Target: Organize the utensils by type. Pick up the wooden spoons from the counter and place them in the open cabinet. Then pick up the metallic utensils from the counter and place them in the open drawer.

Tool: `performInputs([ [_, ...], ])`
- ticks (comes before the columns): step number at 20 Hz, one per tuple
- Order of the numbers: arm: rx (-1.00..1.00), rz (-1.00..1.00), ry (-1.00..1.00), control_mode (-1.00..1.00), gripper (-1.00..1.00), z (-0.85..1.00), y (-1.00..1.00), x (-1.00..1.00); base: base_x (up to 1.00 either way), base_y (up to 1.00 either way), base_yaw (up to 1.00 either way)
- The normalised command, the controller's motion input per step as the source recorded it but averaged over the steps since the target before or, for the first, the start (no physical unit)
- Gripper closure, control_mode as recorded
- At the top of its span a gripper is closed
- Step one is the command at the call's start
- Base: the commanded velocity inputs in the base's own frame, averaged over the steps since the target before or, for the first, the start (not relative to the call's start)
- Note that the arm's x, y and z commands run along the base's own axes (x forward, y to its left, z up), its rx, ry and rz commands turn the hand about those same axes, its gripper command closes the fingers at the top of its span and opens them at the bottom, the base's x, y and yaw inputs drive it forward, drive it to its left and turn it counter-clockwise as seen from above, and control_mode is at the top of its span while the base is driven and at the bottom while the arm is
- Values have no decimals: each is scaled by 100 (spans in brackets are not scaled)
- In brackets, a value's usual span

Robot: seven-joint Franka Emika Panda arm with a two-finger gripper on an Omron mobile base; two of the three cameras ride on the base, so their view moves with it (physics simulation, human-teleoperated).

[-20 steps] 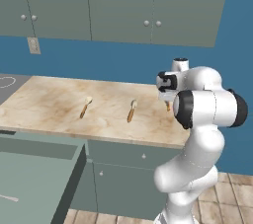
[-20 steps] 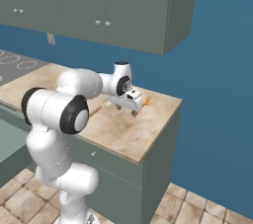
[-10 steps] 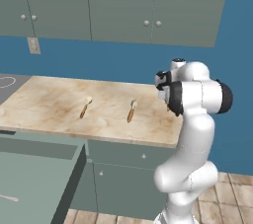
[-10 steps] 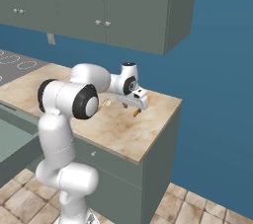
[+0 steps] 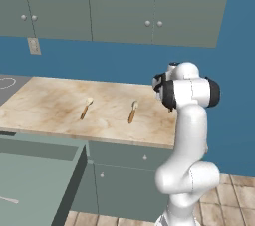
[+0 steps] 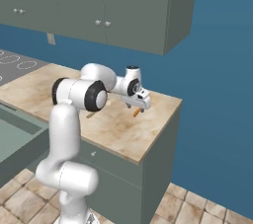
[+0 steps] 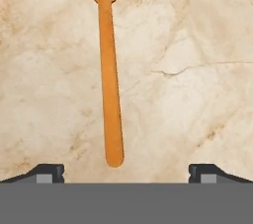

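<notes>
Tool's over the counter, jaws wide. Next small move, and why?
Probably lower the tool straight down, nudging it slightly toward the wooden utensil. In the hand view its handle lies flat on the counter, lined up between the open fingertips but a little off-centre, and nothing is gripped yet.

Compared with one second ago, we see that the arm has reached farther out from its own base. In the left base view the big elbow joint, which stuck out to the right before, now sits above the lower arm. In the right base view the gripper (image 6: pixel 140 103) has moved to the right, and an orange handle (image 6: pixel 137 112) still shows just under it on the counter (image 6: pixel 158 119).
</notes>
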Motion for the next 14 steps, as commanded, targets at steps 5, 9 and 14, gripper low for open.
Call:
performInputs([
  [5, 0, 1, 0, -100, -100, -31, -5, 46, 0, 0, 0],
  [9, 0, 1, -2, -100, -100, -36, 0, 32, 0, 0, 0],
  [14, 0, 1, -4, -100, -100, -31, 0, 7, 0, 0, 0],
])
